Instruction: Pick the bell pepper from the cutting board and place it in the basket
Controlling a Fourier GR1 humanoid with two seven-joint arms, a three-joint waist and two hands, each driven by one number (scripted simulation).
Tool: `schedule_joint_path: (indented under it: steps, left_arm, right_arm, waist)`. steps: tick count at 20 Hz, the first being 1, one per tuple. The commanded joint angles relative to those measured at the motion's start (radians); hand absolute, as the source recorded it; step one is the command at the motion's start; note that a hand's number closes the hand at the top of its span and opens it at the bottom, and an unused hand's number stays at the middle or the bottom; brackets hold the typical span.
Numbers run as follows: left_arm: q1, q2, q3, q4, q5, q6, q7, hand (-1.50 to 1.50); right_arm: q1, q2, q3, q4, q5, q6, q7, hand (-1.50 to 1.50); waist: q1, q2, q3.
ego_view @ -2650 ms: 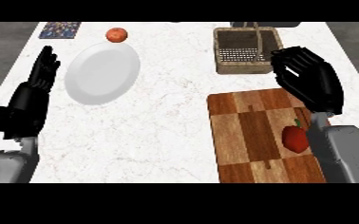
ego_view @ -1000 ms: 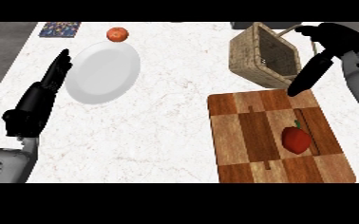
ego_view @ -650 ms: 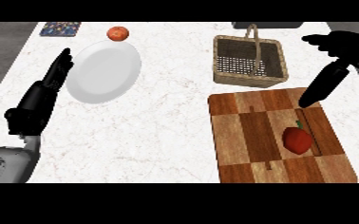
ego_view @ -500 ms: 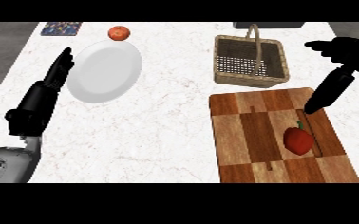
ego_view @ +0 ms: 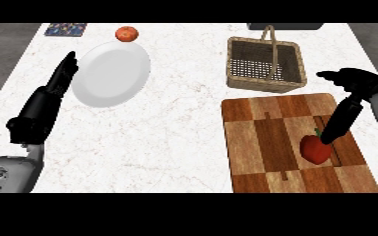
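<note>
Marble counter bearing wooden cutting board at right, white plate at left, wicker basket upright beyond the board, nothing visible inside. Red bell pepper lying on the board, right hand with fingers pointing left, thumb pointing down, its tip at the pepper's stem, not gripping. Left hand resting open beside plate. Tomato near far edge

Single head view, steeply down onto counter.
</note>
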Motion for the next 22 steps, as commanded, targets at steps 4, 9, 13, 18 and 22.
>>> schedule_joint_path:
  steps: [4,9,13,18,22]
  left_arm:
    - [0.027,0.003,0.04,-0.052,0.007,-0.032,0.028,0.0]
    - [-0.056,-0.054,0.024,0.055,-0.05,-0.029,-0.006,0.0]
    - [-0.016,-0.043,0.056,-0.02,-0.049,-0.068,0.038,0.0]
    - [0.009,-0.039,0.115,-0.003,-0.046,-0.089,-0.001,0.0]
    - [0.002,-0.079,0.096,-0.001,-0.09,-0.082,-0.002,0.0]
  right_arm:
    - [0.13,0.026,0.024,-0.05,0.072,-0.012,0.076,-1.5]
    - [0.105,0.038,-0.015,-0.047,0.11,0.015,0.103,-1.5]
    - [0.199,0.074,-0.042,-0.091,0.198,-0.016,0.035,-1.5]
    - [0.232,0.079,-0.076,-0.136,0.233,0.019,0.053,-1.5]
    - [0.285,0.152,-0.077,-0.047,0.349,-0.057,-0.058,-1.5]
  waist:
    - [0.003,-0.001,0.001]
    - [0.0,0.002,0.0]
    - [0.003,0.001,0.001]
    - [0.003,0.001,0.0]
    - [0.004,0.002,0.001]
